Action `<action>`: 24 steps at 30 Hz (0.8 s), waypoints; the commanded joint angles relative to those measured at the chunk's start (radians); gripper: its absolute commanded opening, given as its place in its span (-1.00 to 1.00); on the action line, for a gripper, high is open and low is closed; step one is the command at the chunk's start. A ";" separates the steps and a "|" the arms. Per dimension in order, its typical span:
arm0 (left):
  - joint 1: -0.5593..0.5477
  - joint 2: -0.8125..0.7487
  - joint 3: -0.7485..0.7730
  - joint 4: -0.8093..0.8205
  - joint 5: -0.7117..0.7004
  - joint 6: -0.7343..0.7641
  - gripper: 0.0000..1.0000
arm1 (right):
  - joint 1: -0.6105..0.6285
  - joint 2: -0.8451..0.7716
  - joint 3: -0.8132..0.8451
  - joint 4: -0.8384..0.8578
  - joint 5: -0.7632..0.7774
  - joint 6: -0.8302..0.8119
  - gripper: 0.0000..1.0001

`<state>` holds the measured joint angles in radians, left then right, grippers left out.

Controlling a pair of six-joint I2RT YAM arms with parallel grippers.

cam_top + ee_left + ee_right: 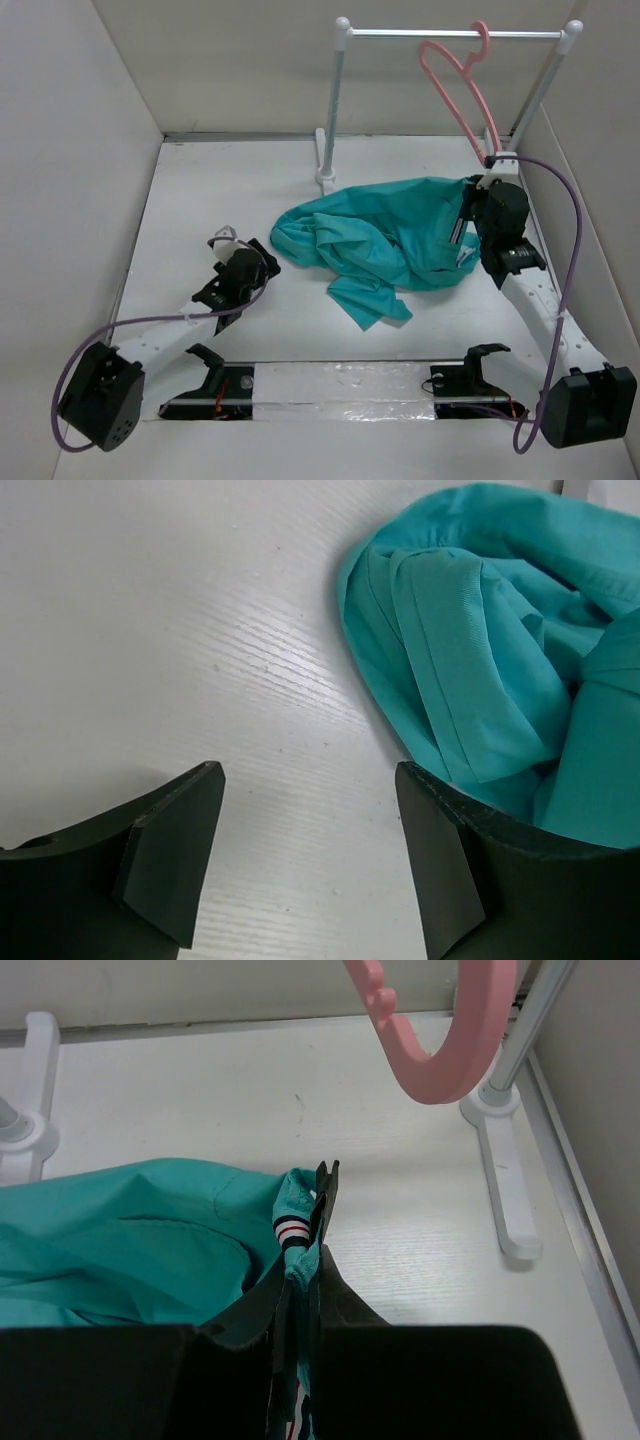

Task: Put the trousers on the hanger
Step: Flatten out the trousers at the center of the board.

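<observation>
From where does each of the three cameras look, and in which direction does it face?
Top external: above and behind both arms, which show fully, looking down at the trousers and hanger.
Left wrist: low over the table, facing the trousers' edge; its open fingers show.
Right wrist: facing the hanger's lower bend; its fingers pinch the waistband.
All three share the trousers.

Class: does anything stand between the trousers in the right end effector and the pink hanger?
Nothing visible does. The right end effector grips the trousers by the waistband, with open space up to the hanger.
</observation>
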<state>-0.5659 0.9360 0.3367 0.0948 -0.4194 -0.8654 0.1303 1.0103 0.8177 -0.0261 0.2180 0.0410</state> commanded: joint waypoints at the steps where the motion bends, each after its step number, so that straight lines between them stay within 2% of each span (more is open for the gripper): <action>1: 0.017 0.104 0.067 0.180 0.106 0.057 0.33 | -0.006 -0.039 -0.002 0.061 -0.045 -0.009 -1.00; 3: 0.017 0.213 0.113 0.212 0.149 0.068 0.26 | -0.006 -0.048 -0.011 0.058 -0.048 -0.010 -1.00; 5: 0.017 0.303 0.130 0.247 0.175 0.069 0.10 | -0.015 -0.065 -0.017 0.058 -0.054 -0.009 -1.00; 12: -0.011 0.449 0.202 0.289 0.157 0.055 0.05 | -0.015 -0.075 -0.017 0.057 -0.069 -0.010 -1.00; 15: -0.011 0.504 0.231 0.315 0.142 0.054 -0.19 | -0.015 -0.076 -0.017 0.058 -0.074 -0.004 -1.00; 16: -0.011 0.523 0.243 0.316 0.139 0.052 -0.41 | -0.015 -0.078 -0.017 0.060 -0.074 -0.001 -1.00; 18: -0.011 0.586 0.280 0.318 0.125 0.051 -0.67 | -0.015 -0.078 -0.018 0.064 -0.077 0.003 -1.00; 19: -0.011 0.601 0.297 0.313 0.113 0.048 -1.00 | -0.015 -0.081 -0.018 0.064 -0.077 0.005 -1.00; 21: 0.004 0.635 0.337 0.289 0.090 0.043 -1.00 | -0.015 -0.085 -0.022 0.058 -0.078 0.003 -1.00; 24: 0.032 0.577 0.361 0.247 0.071 0.045 -1.00 | -0.015 -0.102 -0.017 0.042 -0.059 -0.007 -1.00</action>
<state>-0.5598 1.5753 0.6468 0.3504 -0.2928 -0.8200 0.1246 0.9485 0.8013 -0.0319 0.1459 0.0402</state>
